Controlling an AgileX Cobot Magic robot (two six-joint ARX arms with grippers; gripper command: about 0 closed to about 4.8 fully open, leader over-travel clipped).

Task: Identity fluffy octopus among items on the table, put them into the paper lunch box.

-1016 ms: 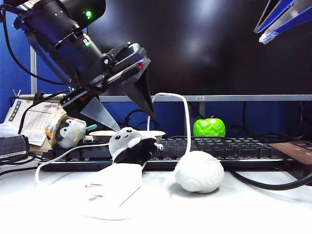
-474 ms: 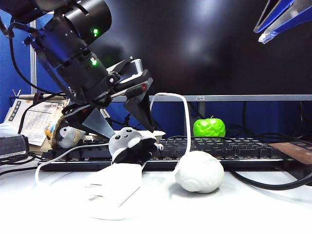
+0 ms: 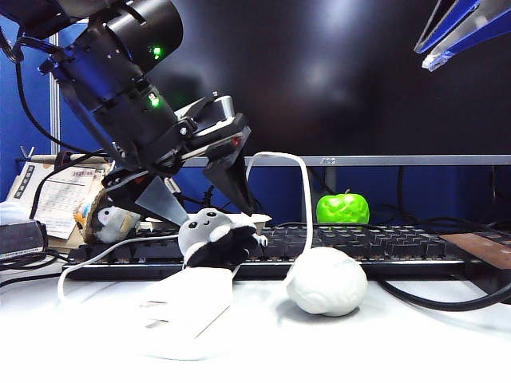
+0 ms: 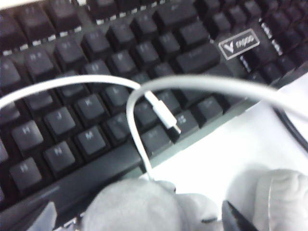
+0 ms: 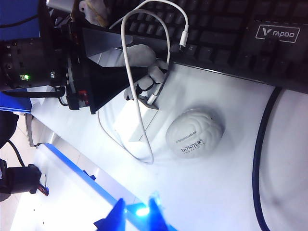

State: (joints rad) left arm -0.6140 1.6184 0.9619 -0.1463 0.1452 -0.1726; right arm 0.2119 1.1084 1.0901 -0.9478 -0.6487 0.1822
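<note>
**Left claw spread over the plush octopus at the keyboard's front edge**

Below the left claw [image 3: 209, 209], the fluffy octopus [image 3: 211, 238] sits at the front edge of a black keyboard [image 3: 383, 247], leaning on it, with its black tentacles drooping toward the white surface [image 3: 399, 335]. The two dark fingers are spread wide, one on each side of the grey-white head, their tips just above it; contact cannot be confirmed. The face with its small black eyes looks toward the exterior camera, and the head sits above the tentacles, so the toy's long axis is roughly upright.

The right claw [image 3: 463, 32] hangs high, well apart from the octopus, only its blue fingers visible, and they appear parted.

Behind the octopus, the paper lunch box [image 3: 206, 218] shows only as a pale rim. In the left wrist view the octopus [image 4: 139, 207] is blurred and cut off by the frame edge. A white cable [image 3: 303, 199] loops over the keyboard.
</note>
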